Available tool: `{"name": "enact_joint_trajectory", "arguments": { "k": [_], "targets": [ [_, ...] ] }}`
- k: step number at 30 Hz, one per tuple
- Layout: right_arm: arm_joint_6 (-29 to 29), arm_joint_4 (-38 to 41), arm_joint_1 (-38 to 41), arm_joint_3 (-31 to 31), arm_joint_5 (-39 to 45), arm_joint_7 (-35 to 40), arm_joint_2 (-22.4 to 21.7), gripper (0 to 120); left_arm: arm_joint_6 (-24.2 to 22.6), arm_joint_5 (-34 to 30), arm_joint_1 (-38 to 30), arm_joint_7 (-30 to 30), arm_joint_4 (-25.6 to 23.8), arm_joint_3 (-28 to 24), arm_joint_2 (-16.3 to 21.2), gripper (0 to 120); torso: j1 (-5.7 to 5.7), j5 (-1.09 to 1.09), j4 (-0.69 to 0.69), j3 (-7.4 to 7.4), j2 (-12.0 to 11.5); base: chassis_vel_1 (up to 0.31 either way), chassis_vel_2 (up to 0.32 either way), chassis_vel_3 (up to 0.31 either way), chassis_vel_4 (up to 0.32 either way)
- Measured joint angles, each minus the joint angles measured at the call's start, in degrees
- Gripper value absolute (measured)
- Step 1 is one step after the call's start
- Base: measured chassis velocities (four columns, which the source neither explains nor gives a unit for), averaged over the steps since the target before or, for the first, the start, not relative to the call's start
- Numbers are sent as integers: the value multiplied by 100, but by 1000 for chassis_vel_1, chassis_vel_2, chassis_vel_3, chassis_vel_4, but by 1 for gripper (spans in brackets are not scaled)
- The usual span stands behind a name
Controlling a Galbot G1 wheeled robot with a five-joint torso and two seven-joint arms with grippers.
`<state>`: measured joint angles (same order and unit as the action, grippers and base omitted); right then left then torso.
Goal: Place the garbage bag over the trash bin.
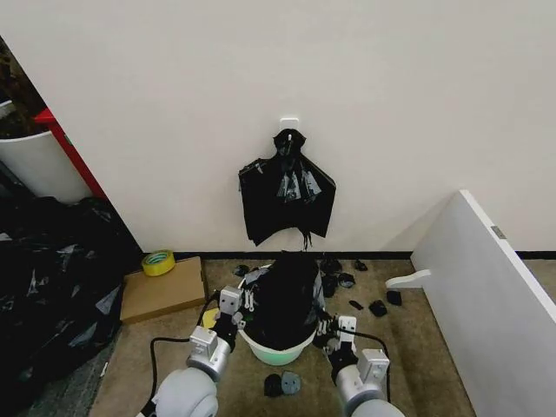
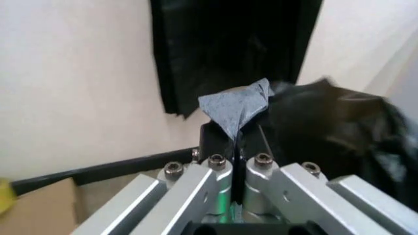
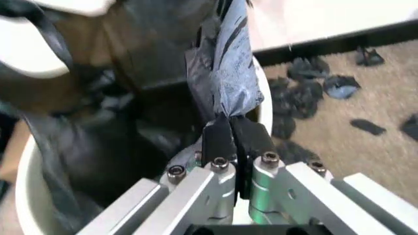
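The garbage bag (image 1: 285, 300) is a glossy black mound rising out of the trash bin (image 1: 276, 353), a white bucket with a green tint low down, on the floor before me. My left gripper (image 1: 241, 301) is at the bin's left rim, shut on a grey-looking flap of the bag (image 2: 236, 105). At the right rim my right gripper (image 1: 334, 328) is shut on another strip of the bag (image 3: 230, 83). In the right wrist view the bag (image 3: 111, 142) hangs inside the bin's white rim (image 3: 26, 161).
A bunch of black bags (image 1: 285, 195) hangs from a wall hook behind the bin. A cardboard box (image 1: 163, 289) with a yellow tape roll (image 1: 158, 261) lies left. A heap of black plastic (image 1: 48, 278) fills the far left. A white panel (image 1: 486, 295) stands right. Black scraps (image 1: 365, 304) litter the floor.
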<state>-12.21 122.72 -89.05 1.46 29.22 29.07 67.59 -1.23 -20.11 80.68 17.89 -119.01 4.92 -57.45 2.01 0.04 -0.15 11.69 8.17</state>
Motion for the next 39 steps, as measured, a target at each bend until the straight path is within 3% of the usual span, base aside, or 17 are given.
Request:
{"name": "enact_joint_trajectory", "arguments": {
  "k": [8,16,29,39],
  "targets": [
    [-536,285,-126,25,-113,276,-185,0,-317,105,827,246,-462,659,75,0,0,-1,1,0,0,0,0,0,0],
    [-1196,288,-132,24,-105,410,-364,0,-509,138,1071,369,-330,896,35,0,0,-2,0,0,0,0,0,0,0],
    [-1265,76,-368,-146,-609,226,-402,0,-591,257,1516,366,-238,1049,23,0,0,-2,0,0,0,0,0,0,0],
    [-1192,-569,6,-211,-850,-130,-428,0,-658,301,1427,259,0,1095,157,0,0,-1,0,0,0,0,0,0,0]
  ]
}}
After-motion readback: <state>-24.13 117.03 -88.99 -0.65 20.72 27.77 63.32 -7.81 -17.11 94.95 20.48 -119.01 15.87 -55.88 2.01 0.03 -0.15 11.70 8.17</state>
